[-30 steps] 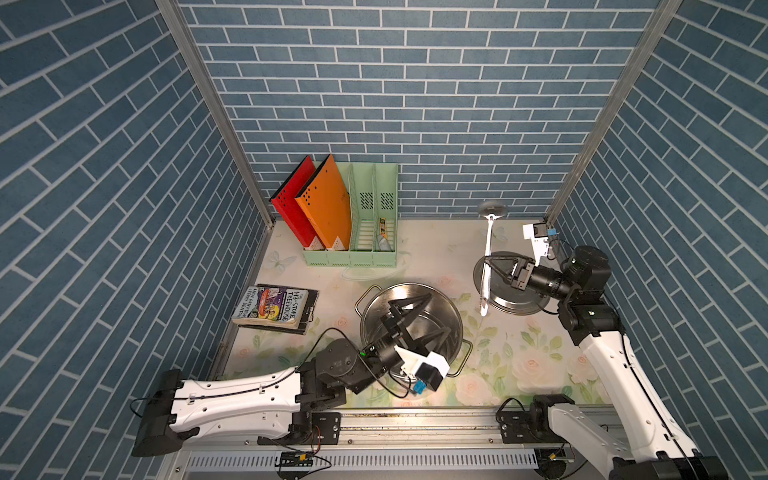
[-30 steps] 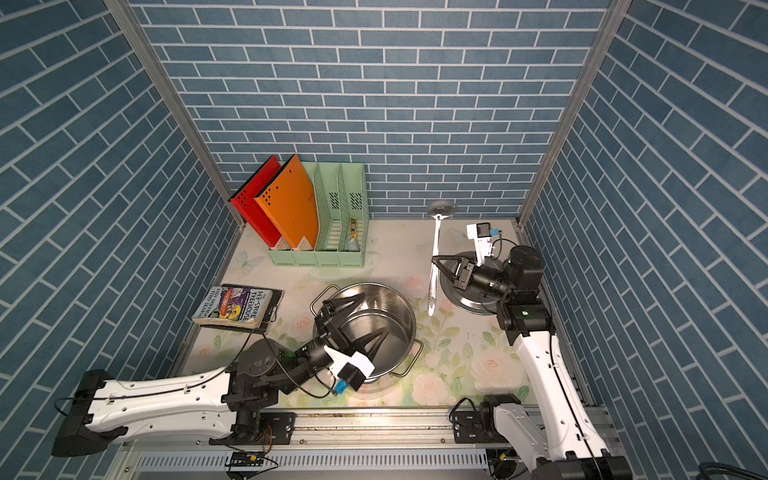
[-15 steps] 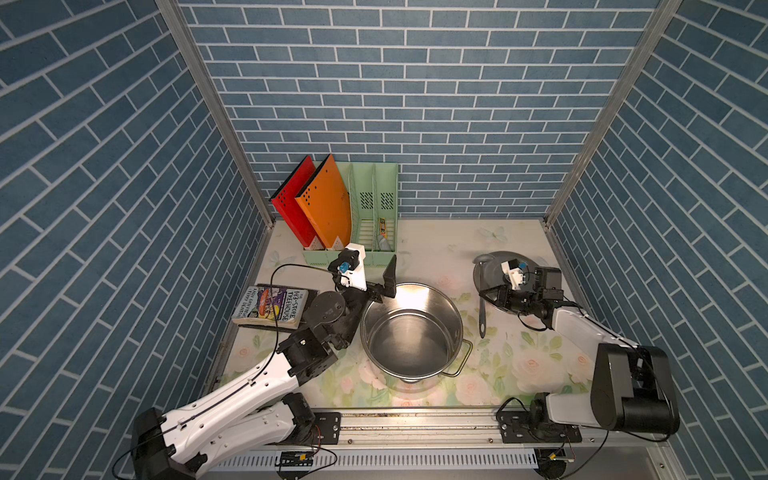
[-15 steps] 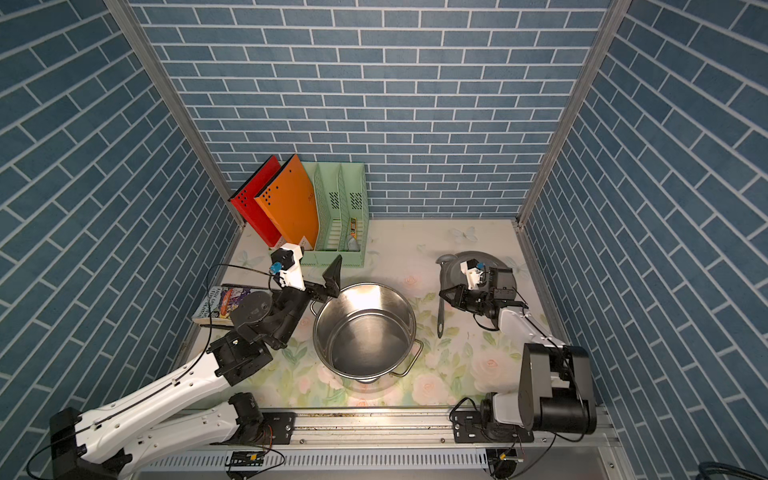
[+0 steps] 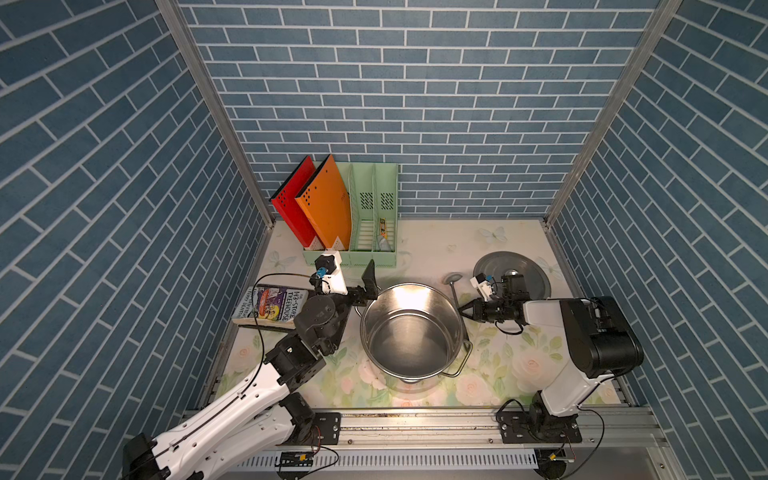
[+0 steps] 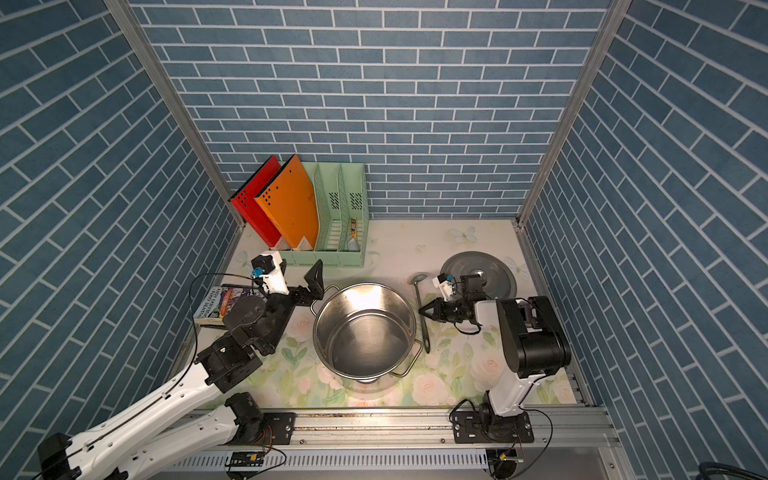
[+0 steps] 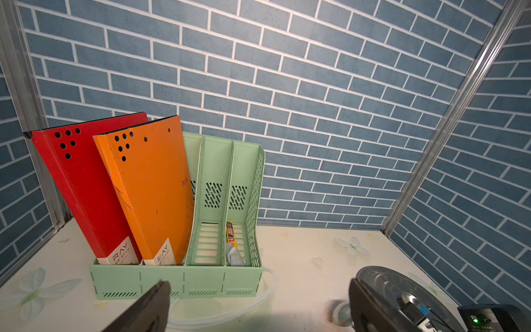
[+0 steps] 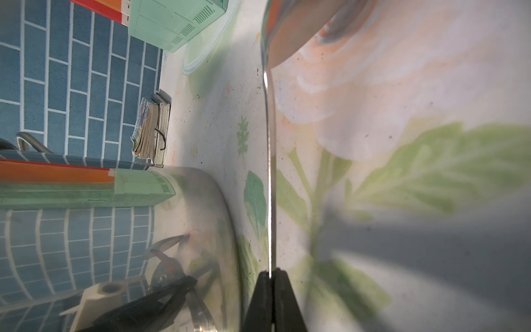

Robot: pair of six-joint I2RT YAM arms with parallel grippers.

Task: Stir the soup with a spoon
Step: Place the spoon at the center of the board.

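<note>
Two right fingers [image 8: 260,299] pinch spoon [image 8: 270,172] handle, just beside pot [image 5: 411,301] wall.

White links [image 5: 232,411], black joints [image 5: 602,345], thin black cables [image 6: 192,311], white wrist camera housings [image 5: 334,278]

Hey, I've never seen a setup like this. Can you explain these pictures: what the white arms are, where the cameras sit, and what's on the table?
These are two robot arms, each ending in a two-fingered gripper. Two pictures look down from overhead, side by side; the other two come from a camera on each wrist. On the flowered table are a steel pot, a round lid, a book and a green file rack with a red folder and an orange folder. The left gripper is open and empty, beside the pot. The right gripper is shut on the thin handle of the spoon, a small ladle, also beside the pot.
</note>
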